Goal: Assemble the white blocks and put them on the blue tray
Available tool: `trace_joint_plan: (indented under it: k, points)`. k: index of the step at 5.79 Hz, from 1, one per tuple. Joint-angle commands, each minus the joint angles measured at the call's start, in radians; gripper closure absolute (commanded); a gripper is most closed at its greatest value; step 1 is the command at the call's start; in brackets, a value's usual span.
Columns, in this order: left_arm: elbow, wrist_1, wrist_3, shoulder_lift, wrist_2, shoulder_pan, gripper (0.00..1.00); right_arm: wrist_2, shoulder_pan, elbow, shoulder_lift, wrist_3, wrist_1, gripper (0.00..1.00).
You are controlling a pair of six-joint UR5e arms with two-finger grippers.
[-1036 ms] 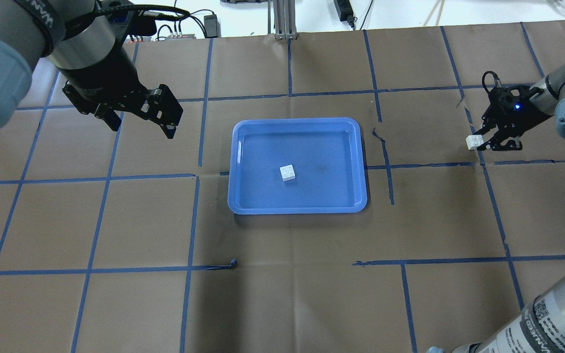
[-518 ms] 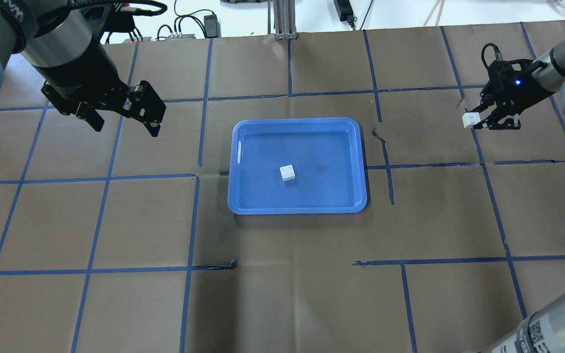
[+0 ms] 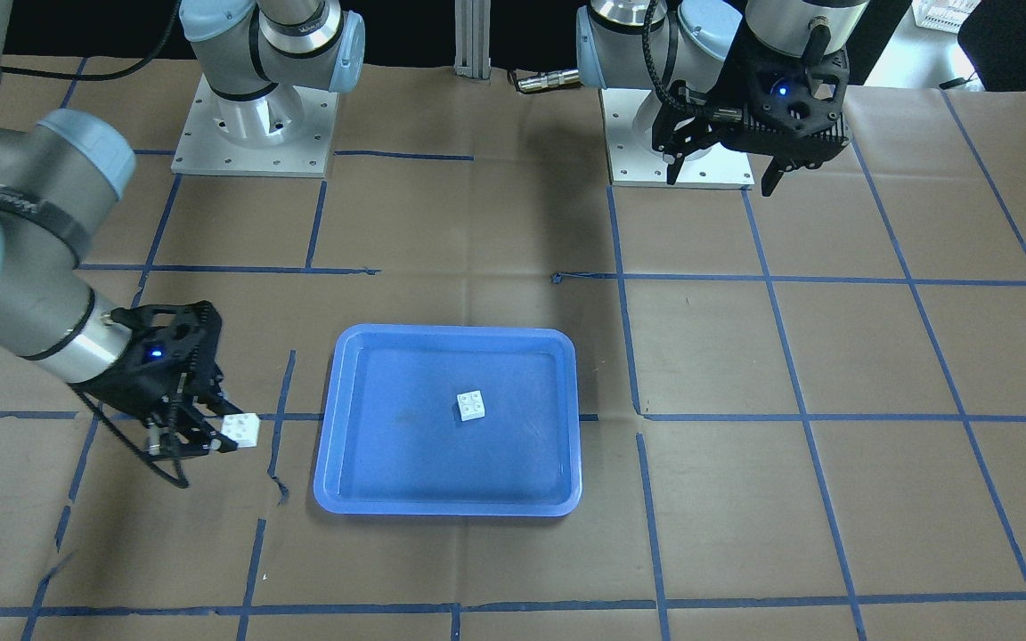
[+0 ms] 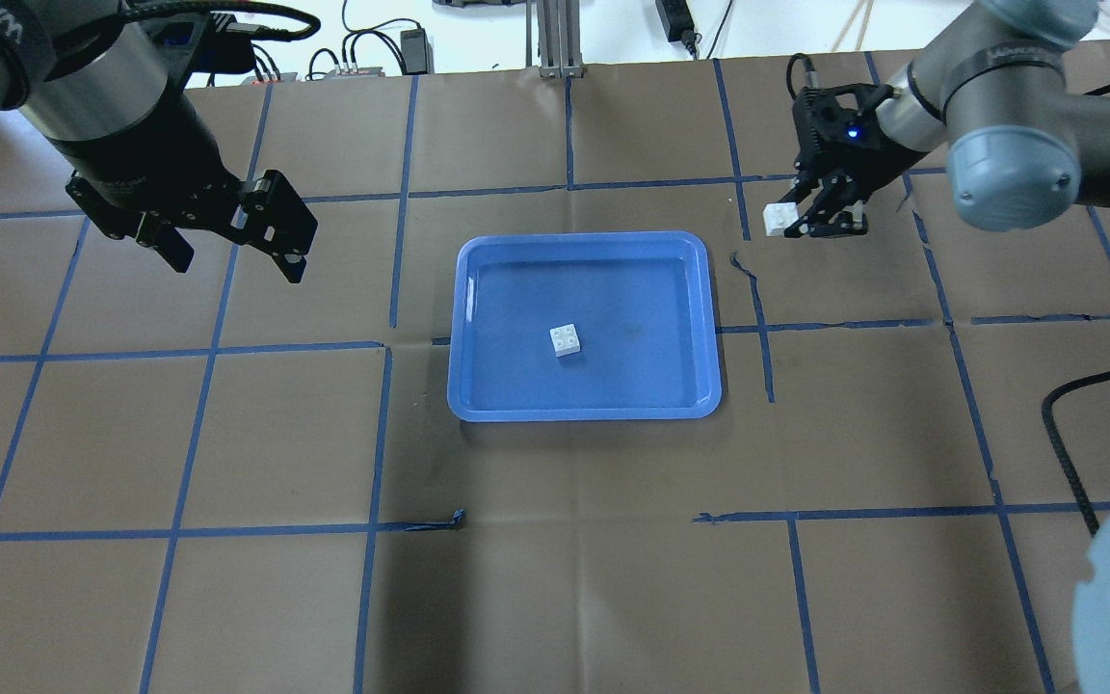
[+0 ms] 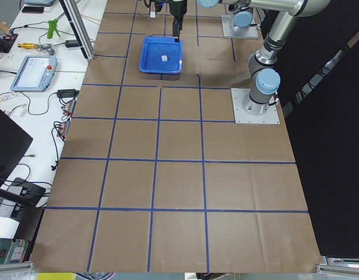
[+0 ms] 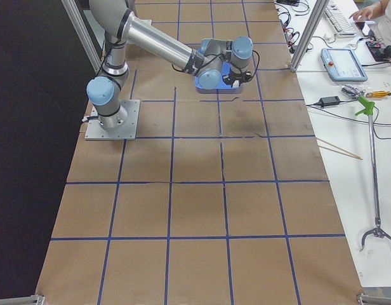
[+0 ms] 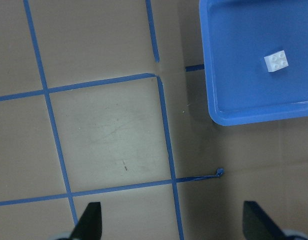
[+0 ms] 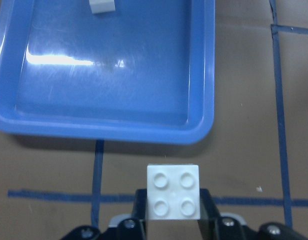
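Shift leftward: right claw [image 4: 794,223], pinching a square white plastic brick [image 4: 779,218], nears the rectangular blue plastic tray [image 4: 516,371]; left claw [image 4: 235,258] spread.

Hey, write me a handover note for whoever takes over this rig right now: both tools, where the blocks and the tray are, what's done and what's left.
Right tool: shut on a white block, studs up, outside the blue tray, off its far right corner.
Left tool: open and empty, over the table to the tray's left.
Second white block: lies studs up near the middle of the tray, with neither tool touching it.
Done: one block in the tray, the other picked up.
Left: probably lower the held block into the tray, then release.
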Motion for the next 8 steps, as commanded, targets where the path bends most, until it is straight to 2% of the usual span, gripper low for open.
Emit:
trace_joint_plan:
  k: [1, 2, 5, 8]
  points:
    - [0.001, -0.011, 0.0, 0.004, 0.001, 0.002, 0.01, -0.001, 0.175, 0.001, 0.009, 0.291, -0.088, 0.78]
    - [0.003, -0.008, 0.002, 0.004, 0.0, 0.002, 0.01, -0.005, 0.216, 0.01, 0.035, 0.292, -0.095, 0.78]
    - [0.003, -0.008, 0.002, 0.004, 0.0, 0.002, 0.01, 0.0, 0.261, 0.205, 0.104, 0.34, -0.45, 0.78]
    - [0.003, -0.009, 0.002, 0.004, 0.001, 0.003, 0.01, -0.001, 0.292, 0.214, 0.135, 0.393, -0.476, 0.78]
